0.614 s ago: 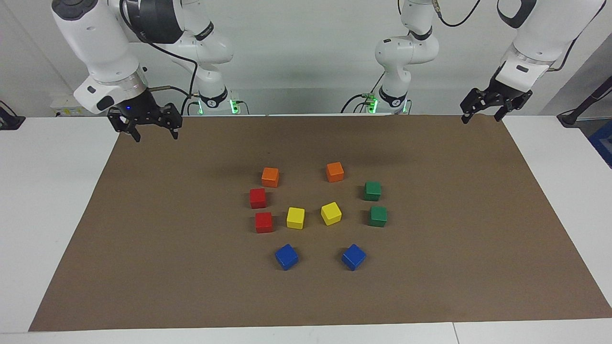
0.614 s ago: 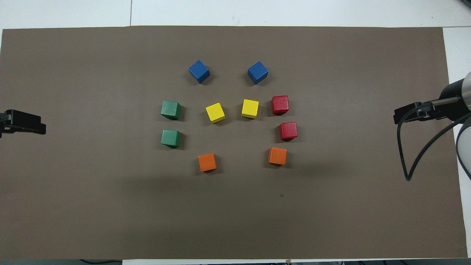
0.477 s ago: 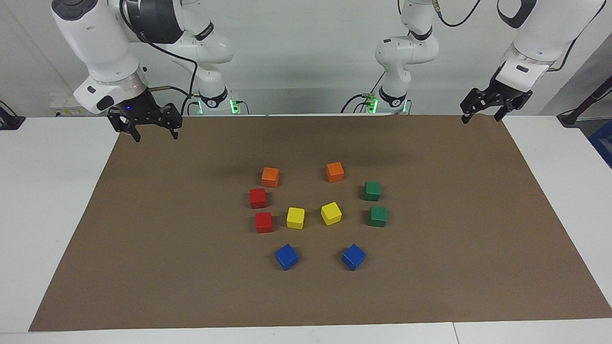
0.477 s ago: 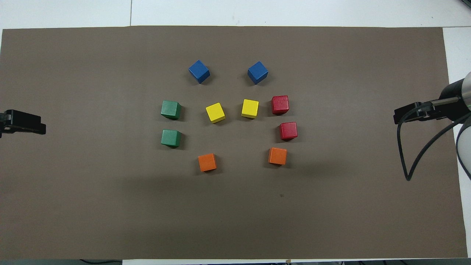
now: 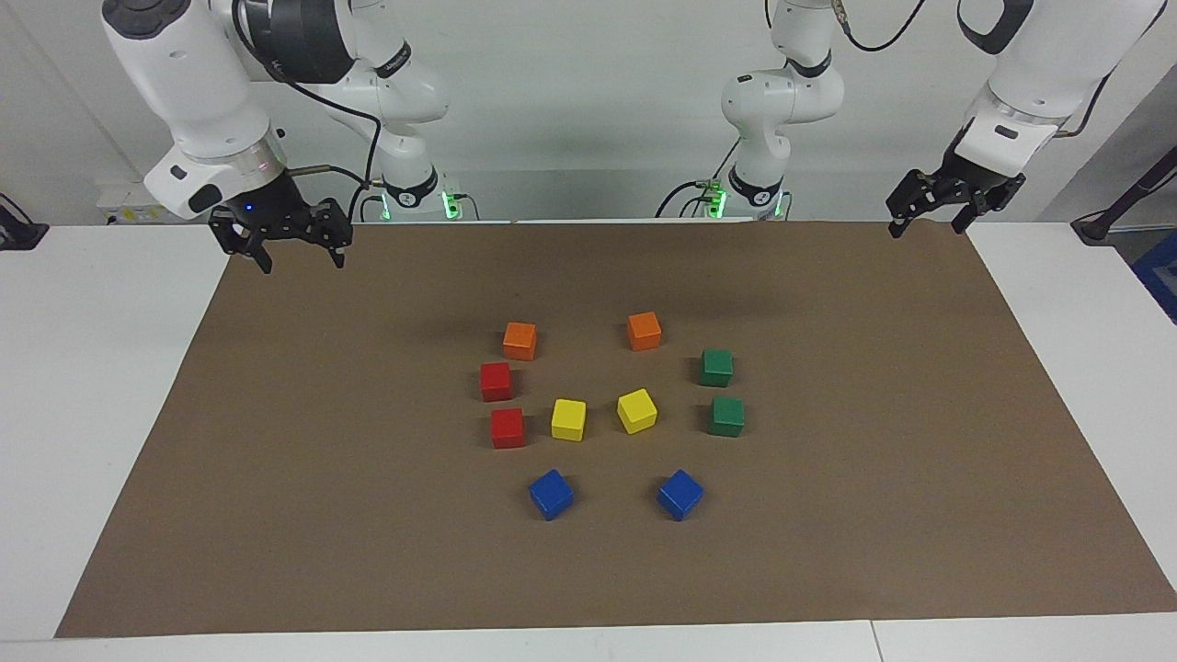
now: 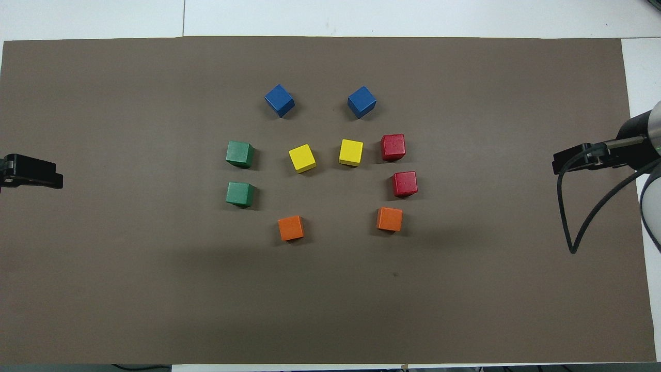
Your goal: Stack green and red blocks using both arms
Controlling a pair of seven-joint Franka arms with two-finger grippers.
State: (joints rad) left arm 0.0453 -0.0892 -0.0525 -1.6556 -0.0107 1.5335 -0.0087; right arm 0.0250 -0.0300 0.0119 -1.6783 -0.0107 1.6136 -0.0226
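Two small dark green cubes (image 5: 721,392) and two small bright red cubes (image 5: 501,405) sit apart, unstacked, near the middle of the brown paper mat (image 5: 276,478) on the desk. The left gripper (image 5: 931,223) hangs near the middle of the mat's edge at the left arm's end, well away from them, jaws apart and empty. The right gripper (image 5: 294,259) hangs near the middle of the edge at the right arm's end, also open. Both arms are bent, pointing down.
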